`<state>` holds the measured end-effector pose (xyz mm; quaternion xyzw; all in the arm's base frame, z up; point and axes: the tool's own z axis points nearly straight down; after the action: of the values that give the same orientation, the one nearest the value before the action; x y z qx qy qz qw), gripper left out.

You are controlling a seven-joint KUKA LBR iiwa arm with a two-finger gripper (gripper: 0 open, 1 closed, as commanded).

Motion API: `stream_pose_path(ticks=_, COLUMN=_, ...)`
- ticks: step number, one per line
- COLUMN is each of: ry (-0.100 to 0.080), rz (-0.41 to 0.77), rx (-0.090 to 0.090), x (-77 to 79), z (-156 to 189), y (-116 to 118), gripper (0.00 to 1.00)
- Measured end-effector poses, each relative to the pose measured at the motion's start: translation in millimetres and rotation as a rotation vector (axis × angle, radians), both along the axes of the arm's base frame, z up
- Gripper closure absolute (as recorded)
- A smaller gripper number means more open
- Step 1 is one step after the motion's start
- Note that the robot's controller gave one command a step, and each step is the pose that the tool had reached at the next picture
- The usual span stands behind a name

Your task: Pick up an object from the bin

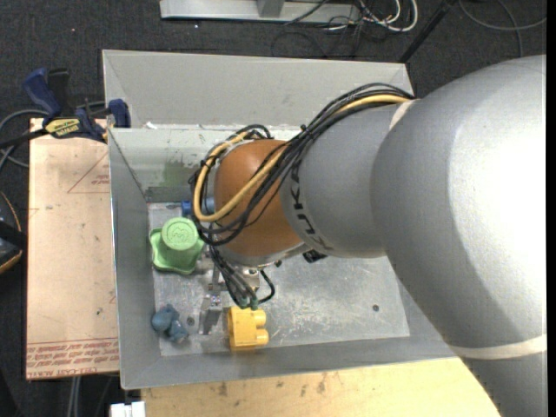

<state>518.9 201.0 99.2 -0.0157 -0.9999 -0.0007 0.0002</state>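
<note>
Beside a yellow block (248,328) the end effector (213,307) is held low; its state cannot be told; nothing is lifted yet.

Arm (417,189) hides bin floor (347,307); blue thing (186,208) partly.

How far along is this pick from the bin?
Done: the pincer is down inside the bin, between a yellow block, a green round cap and a small blue-grey piece. In hand: nothing visibly gripped. Left: gripping one thing and lifting it out; all three lie on the floor.
</note>
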Motion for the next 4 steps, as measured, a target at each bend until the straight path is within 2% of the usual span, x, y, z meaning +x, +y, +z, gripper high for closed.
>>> stream_pose_path(ticks=1, ry=0.0, rz=0.0, rx=0.0, x=0.0, z=0.0, y=-0.1, gripper=1.0)
stream_pose_path(ticks=2, ry=0.0, rz=0.0, rx=0.0, x=0.1, z=0.0, y=-0.1, gripper=0.0)
stream_pose_path(ticks=3, ry=0.0, rz=0.0, rx=0.0, x=0.1, z=0.0, y=-0.2, gripper=1.0)
stream_pose_path(ticks=4, ry=0.0, rz=-0.001, rx=0.0, x=0.1, z=0.0, y=-0.2, gripper=0.0)
